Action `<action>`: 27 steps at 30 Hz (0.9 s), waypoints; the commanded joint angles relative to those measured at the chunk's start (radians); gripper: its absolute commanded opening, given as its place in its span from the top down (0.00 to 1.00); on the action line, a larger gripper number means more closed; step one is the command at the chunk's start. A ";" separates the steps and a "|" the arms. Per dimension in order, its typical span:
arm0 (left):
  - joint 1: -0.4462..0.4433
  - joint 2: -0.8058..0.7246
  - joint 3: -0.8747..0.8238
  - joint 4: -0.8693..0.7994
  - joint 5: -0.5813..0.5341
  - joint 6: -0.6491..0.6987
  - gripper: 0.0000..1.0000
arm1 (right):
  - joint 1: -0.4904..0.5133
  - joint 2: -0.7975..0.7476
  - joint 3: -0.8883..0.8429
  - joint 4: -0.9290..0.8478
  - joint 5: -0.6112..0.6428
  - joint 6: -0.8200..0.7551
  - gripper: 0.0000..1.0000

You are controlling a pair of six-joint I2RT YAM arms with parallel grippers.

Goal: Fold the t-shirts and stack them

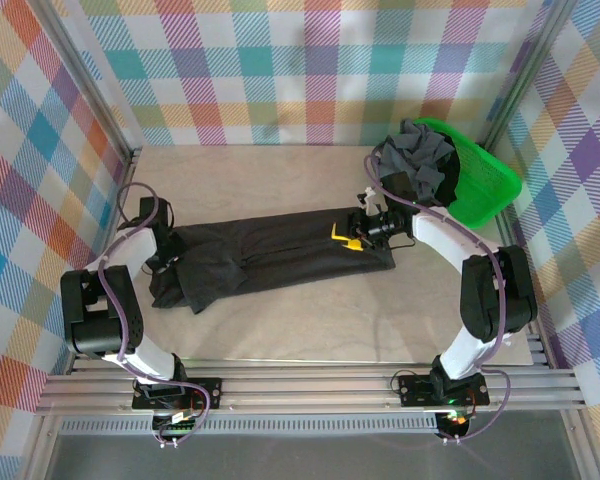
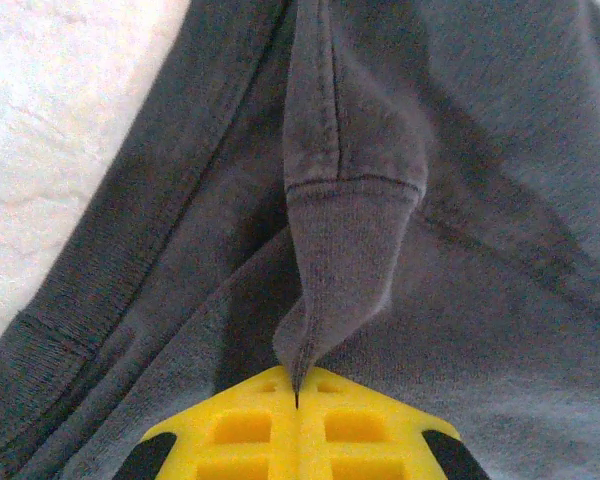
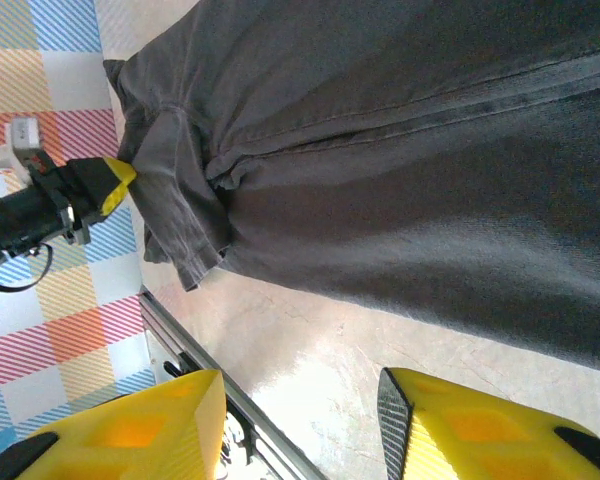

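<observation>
Shirt [image 1: 280, 250] lies lengthwise on table [image 1: 280, 330]. Left gripper [image 2: 297, 398] clamped on thin hem fold; right gripper [image 3: 300, 420] parted, empty. Risk: shallow pinch slips on lift, fold collapses.

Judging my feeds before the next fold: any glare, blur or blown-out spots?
Top external: even light, sharp, dark t-shirt low in detail. Left wrist: table blown out white, stitching crisp. Right wrist: glare on table, right tool soft up close.

Our left gripper [image 2: 297, 402] sits pinched shut on the t-shirt [image 2: 480, 200]; our right gripper [image 3: 300, 395] hovers, jaws parted, both arms reaching forward.
</observation>
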 commanded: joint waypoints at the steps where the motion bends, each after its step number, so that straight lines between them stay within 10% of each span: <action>1: 0.013 0.004 0.075 -0.062 -0.049 -0.026 1.00 | 0.004 0.011 0.036 -0.016 -0.021 -0.025 0.55; 13: 0.015 0.218 0.294 -0.199 -0.147 0.008 0.99 | 0.004 0.005 0.032 -0.033 -0.002 -0.034 0.55; 16: 0.015 0.272 0.335 -0.236 -0.222 -0.008 0.76 | 0.003 0.002 0.041 -0.055 0.045 -0.042 0.56; 23: -0.008 0.257 0.416 -0.385 -0.409 -0.127 0.64 | -0.004 0.063 0.148 -0.169 0.321 -0.092 0.61; 27: -0.101 0.123 0.318 -0.399 -0.279 -0.269 0.68 | -0.004 0.174 0.282 -0.244 0.534 -0.155 0.69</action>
